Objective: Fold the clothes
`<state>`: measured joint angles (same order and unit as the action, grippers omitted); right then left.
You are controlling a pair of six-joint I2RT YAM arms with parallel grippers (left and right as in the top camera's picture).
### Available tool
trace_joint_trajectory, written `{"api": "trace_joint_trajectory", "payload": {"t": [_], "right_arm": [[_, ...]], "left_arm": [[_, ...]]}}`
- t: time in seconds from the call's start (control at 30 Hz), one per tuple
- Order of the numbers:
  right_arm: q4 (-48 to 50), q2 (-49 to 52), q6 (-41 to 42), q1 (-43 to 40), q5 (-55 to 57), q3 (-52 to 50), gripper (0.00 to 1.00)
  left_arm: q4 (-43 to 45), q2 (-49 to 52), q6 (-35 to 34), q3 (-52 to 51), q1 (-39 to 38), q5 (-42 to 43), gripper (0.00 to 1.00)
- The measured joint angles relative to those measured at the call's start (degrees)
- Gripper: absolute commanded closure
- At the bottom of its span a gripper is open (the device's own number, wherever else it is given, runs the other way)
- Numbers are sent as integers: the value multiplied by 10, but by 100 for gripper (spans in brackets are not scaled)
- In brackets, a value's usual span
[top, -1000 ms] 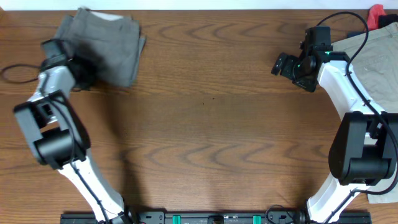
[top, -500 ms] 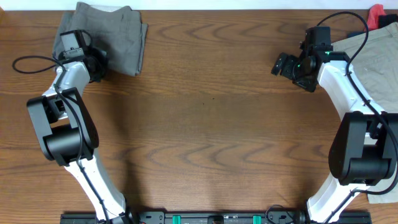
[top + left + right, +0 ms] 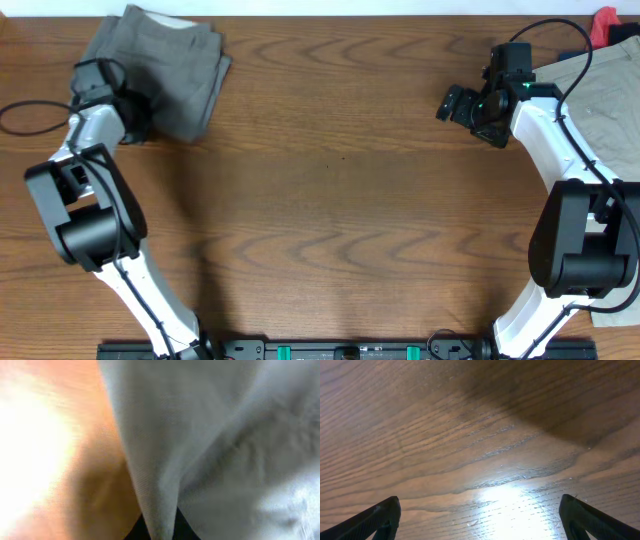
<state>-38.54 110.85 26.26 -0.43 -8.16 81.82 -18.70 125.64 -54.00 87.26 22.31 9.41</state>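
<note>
The folded mid-grey shorts [image 3: 165, 70] lie at the table's far left corner. My left gripper [image 3: 135, 110] sits at their near left edge and is shut on a pinched fold of the grey cloth, which fills the left wrist view [image 3: 210, 435]. My right gripper [image 3: 452, 103] is open and empty above bare wood at the far right; its two fingertips frame the table in the right wrist view [image 3: 480, 520]. Khaki-beige trousers [image 3: 600, 90] lie under the right arm at the far right edge.
A red object [image 3: 606, 20] lies at the far right corner. A black cable [image 3: 25, 115] loops in the air left of the left gripper. A pale cloth [image 3: 620, 305] shows at the near right edge.
My left gripper swung right and away with the grey cloth, then came back left and nearer; the shorts shifted with it. The right arm has not moved.
</note>
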Motion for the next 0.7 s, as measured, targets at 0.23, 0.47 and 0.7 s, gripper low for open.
{"api": "trace_joint_trajectory", "payload": {"t": [0.23, 0.47, 0.7], "right_arm": [[0, 0, 0, 0, 0, 0, 1], [0, 0, 0, 0, 0, 0, 1], [0, 0, 0, 0, 0, 0, 1]], "left_arm": [[-48, -4, 0, 5, 73, -4, 94], [-33, -4, -2, 4, 91, 2, 94], [42, -3, -16, 2, 33, 2, 94]]}}
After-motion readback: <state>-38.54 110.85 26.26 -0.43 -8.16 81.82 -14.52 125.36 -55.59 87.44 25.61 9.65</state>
